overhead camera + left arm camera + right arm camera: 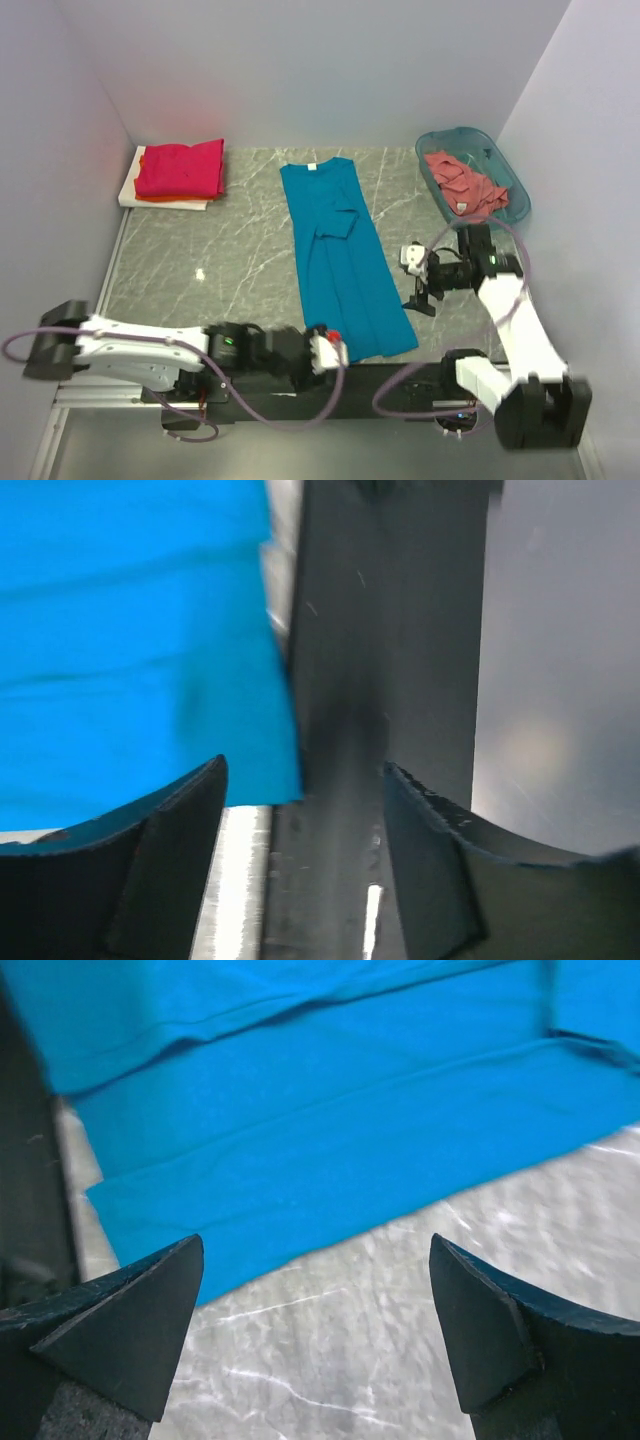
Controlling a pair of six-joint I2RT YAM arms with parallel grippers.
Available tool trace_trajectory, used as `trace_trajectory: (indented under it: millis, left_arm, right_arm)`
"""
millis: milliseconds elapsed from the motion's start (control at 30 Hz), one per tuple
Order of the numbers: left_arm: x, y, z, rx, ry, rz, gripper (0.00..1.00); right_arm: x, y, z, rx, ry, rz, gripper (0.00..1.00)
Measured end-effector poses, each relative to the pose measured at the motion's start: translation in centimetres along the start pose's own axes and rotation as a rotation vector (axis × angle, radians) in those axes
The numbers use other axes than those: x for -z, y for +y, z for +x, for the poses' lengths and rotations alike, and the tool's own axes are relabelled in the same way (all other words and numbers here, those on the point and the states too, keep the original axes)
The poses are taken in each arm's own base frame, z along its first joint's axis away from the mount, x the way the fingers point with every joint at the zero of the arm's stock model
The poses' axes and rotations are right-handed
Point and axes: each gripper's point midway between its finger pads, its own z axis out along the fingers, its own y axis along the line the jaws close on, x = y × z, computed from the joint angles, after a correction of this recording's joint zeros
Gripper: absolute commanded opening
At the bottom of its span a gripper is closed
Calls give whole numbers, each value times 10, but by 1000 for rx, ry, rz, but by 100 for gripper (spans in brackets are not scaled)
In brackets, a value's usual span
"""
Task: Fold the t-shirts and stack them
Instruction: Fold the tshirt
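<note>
The teal-blue t-shirt (340, 255) lies lengthwise on the table, sides folded in, collar at the far end. It fills the top of the right wrist view (300, 1090) and the upper left of the left wrist view (130, 640). My left gripper (335, 345) is open and empty at the shirt's near hem, by the table's front edge. My right gripper (418, 290) is open and empty just right of the shirt's near half. A folded magenta-red shirt (180, 168) lies on an orange one (172, 199) at the far left. A salmon-pink shirt (462, 182) is crumpled in the basket.
The translucent teal basket (508, 165) stands at the far right. A flat white board (128, 188) lies under the folded stack at the far left. A dark rail (390, 680) runs along the table's front edge. White walls close in left, right and behind.
</note>
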Motion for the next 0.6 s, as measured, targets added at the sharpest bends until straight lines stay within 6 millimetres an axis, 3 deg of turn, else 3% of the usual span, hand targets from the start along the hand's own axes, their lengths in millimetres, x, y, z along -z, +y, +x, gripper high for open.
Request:
trace_trajectory:
  millis: [100, 233, 400, 600]
  left_arm:
    - [-27, -23, 29, -43, 154, -28, 62]
    - [-45, -10, 61, -64, 276, -150, 62]
    - [-50, 3, 68, -83, 305, -236, 62]
    - [-62, 8, 79, -109, 361, -269, 63]
  right_arm:
    - [2, 3, 1, 49, -14, 124, 100]
    - [2, 5, -1, 91, -12, 97, 86]
    - [-9, 18, 17, 45, 14, -9, 84]
    - [-8, 24, 17, 73, 14, -7, 84]
